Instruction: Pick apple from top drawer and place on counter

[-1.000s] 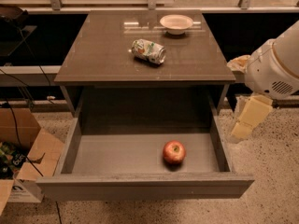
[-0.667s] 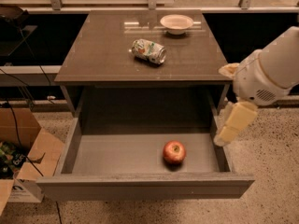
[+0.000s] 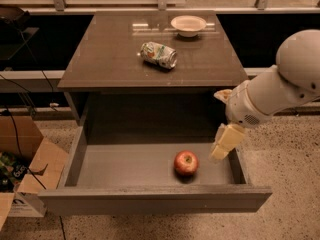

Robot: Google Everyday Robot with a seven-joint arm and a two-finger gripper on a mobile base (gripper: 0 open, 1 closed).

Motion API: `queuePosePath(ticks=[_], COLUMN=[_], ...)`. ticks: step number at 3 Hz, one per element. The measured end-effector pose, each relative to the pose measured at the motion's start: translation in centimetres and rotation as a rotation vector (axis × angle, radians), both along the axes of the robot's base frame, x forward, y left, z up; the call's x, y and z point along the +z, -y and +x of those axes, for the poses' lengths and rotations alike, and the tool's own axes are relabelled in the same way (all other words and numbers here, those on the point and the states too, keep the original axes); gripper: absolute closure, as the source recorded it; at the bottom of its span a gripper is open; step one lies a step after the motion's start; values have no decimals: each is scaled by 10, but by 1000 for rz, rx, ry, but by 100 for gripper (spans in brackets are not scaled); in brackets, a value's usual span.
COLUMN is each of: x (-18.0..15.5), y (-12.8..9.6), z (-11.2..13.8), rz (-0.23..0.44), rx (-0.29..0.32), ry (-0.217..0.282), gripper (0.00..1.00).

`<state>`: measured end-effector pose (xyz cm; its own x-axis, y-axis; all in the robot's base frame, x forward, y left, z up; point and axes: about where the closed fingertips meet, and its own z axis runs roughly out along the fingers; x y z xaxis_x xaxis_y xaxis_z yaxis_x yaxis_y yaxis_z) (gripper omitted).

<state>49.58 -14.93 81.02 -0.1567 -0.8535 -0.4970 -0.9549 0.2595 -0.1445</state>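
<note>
The small round red apple [image 3: 186,162] lies right of centre in the pulled-out, shallow grey top drawer [image 3: 125,165]. The cream-coloured gripper [image 3: 224,145] hangs just beside it, near the drawer's right wall, not touching. Whether it is open or closed cannot be told.

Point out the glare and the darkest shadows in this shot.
Camera view: bright glare streaks the counter beside the bowl; the cabinet recess behind the open top drawer is darkest; the apple casts a small shadow; the gripper hangs pale over the drawer's right side.
</note>
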Motion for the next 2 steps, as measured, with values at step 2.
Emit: queuePosePath(ticks=[2], x=[-85], y=[-14], z=[13], rz=[51], rx=[-20], ry=[-73], gripper=[0])
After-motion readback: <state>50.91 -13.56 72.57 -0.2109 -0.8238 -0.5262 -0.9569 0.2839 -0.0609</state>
